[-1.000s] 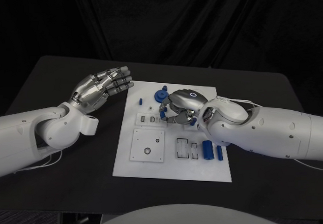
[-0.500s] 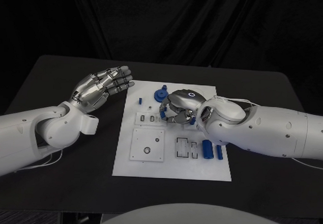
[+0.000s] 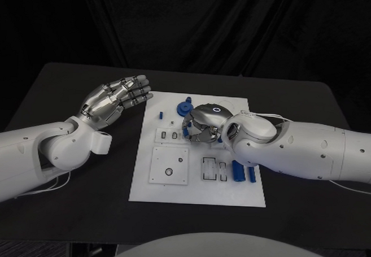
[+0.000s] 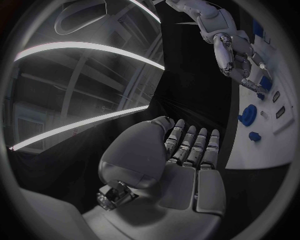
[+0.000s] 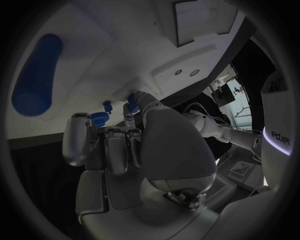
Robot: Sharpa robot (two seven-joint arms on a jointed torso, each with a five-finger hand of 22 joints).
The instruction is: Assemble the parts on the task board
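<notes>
We see the flat white rectangular task board (image 3: 198, 191) with small blue parts (image 3: 184, 109); right hand (image 3: 203, 124) curled over them, grip unclear; left hand (image 3: 115, 99) open.

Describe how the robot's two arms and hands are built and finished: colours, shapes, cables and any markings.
Both arms have smooth, rounded white shells with bulbous joints. The left hand and right hand are silver metal with segmented fingers and darker pads. A lit ring glows on the back of the right hand. Thin white cables loop by the right wrist, and another hangs under the left arm.
</notes>
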